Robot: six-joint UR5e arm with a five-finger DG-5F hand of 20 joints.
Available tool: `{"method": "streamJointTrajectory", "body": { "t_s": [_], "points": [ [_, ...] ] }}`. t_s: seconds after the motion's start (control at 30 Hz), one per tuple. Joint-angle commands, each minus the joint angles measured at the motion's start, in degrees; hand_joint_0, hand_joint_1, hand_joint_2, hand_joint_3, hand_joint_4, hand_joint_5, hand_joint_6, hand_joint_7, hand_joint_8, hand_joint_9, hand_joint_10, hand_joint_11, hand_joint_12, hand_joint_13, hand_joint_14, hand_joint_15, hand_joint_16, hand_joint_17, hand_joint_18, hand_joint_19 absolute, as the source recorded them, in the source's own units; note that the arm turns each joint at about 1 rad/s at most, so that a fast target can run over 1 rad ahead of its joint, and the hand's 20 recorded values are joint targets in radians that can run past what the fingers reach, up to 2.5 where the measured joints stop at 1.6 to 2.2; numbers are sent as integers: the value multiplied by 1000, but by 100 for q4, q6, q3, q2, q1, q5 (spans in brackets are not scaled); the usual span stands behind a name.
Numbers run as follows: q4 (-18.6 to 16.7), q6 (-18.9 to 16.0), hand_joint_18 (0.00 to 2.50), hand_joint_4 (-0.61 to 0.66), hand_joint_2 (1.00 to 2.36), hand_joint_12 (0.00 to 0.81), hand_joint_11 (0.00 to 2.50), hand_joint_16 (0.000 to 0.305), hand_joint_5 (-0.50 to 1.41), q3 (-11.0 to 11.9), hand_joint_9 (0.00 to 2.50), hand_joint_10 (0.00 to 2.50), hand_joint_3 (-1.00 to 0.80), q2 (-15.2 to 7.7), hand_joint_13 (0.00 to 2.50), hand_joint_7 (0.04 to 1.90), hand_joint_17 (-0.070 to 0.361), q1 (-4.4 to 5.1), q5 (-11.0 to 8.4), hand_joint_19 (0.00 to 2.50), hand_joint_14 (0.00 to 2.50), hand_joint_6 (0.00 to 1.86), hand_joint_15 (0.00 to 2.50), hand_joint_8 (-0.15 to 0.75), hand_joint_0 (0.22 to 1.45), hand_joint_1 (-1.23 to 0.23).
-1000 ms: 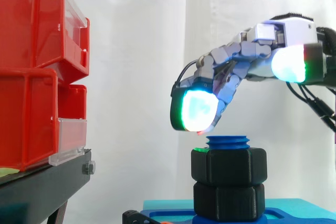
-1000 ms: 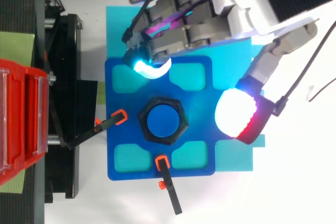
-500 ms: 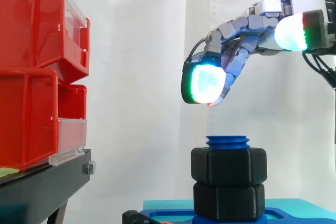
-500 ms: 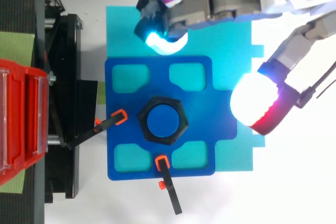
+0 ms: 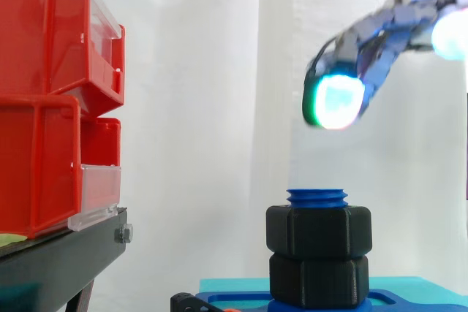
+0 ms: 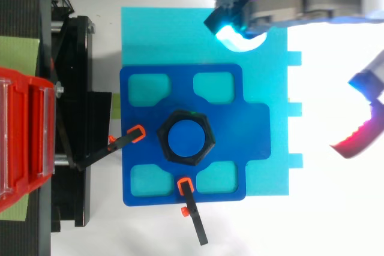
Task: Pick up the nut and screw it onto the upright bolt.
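The nut [image 5: 318, 231] is on the bolt [image 5: 317, 197], well below the hand [image 5: 380, 34] and off to the fingertip side. It sits right on a second black hex piece [image 5: 318, 280], with a few blue threads showing above it. The hand is up in the air, apart from everything. Its fingers are loosely bent, the glowing pad [image 5: 335, 101] points down and the thumb [image 6: 366, 130] is spread wide, so the grasp is empty. From above, the nut rings the bolt's blue top at the middle of a blue plate [image 6: 228, 124]. That plate lies on a cyan sheet [image 6: 168, 34], and two orange-tipped clamps [image 6: 129, 138] touch its edge on the far side from the hand. Farther out that way are the red bins [image 5: 44, 100] on the stand [image 5: 58, 261].
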State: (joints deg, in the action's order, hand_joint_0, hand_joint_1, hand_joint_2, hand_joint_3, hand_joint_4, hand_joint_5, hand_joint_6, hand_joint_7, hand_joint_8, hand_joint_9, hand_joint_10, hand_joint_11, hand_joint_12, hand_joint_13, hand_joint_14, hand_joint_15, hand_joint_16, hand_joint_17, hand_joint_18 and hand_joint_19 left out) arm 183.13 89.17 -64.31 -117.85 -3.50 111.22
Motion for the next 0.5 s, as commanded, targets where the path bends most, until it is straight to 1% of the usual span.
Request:
{"method": "streamJointTrajectory", "body": {
  "t_s": [0.0,0.03,0.07,0.1,0.17,0.2,0.23,0.27,0.3,0.33,0.37,0.4,0.43,0.47],
  "points": [
    [-1210,-321,118,160,1000,282,0,35,-161,-1752,565,0,-500,843,384,777,79,131,-496,0,0,503,0,205,474,-261],
    [-1500,-471,112,162,1000,284,0,35,-167,-2024,546,0,-500,1027,376,761,78,192,-672,0,0,503,0,204,476,-266],
    [-1500,-471,98,154,1000,285,0,34,-172,-2024,525,0,-500,1027,349,744,77,192,-672,0,0,502,0,200,479,-274],
    [-1667,-611,62,143,1000,290,0,34,-183,-2174,485,0,-500,1124,319,718,78,236,-813,0,0,502,0,199,480,-280],
    [-1755,-831,35,146,1000,296,0,35,-192,-2209,461,0,-500,1150,298,692,79,298,-988,0,0,502,0,197,482,-286],
    [-1755,-910,24,139,1000,299,0,35,-195,-2209,440,0,-500,1142,277,683,78,315,-1041,0,0,502,0,196,482,-288],
    [-1746,-1068,19,139,1000,299,0,35,-196,-2209,430,0,-500,1142,275,678,78,342,-1138,0,0,502,0,195,482,-289],
    [-1755,-1148,3,127,1000,299,0,35,-203,-2209,416,0,-500,1142,265,671,79,359,-1182,0,0,502,0,195,483,-290],
    [-1755,-1780,0,123,1000,301,0,35,-204,-2209,407,0,-500,1142,251,666,80,412,-1401,0,0,502,0,194,484,-291],
    [-1763,-1930,0,120,1000,301,0,35,-204,-2209,400,0,-500,1142,250,666,80,421,-1428,0,0,502,0,192,485,-293],
    [-1772,-2246,0,111,1000,300,0,35,-207,-2209,390,0,-500,1142,244,658,79,438,-1489,0,0,502,0,189,488,-293],
    [-1790,-2492,0,108,1000,303,0,35,-210,-2218,359,0,-500,1142,210,648,79,456,-1525,0,0,501,0,185,489,-292],
    [-1799,-2659,0,106,1000,303,0,35,-211,-2218,347,0,-500,1142,208,649,80,456,-1542,0,0,501,0,187,490,-292],
    [-1807,-2993,0,105,1000,306,0,36,-215,-2218,328,0,-500,1142,193,638,81,465,-1577,0,0,501,0,187,491,-290]
  ]
}}
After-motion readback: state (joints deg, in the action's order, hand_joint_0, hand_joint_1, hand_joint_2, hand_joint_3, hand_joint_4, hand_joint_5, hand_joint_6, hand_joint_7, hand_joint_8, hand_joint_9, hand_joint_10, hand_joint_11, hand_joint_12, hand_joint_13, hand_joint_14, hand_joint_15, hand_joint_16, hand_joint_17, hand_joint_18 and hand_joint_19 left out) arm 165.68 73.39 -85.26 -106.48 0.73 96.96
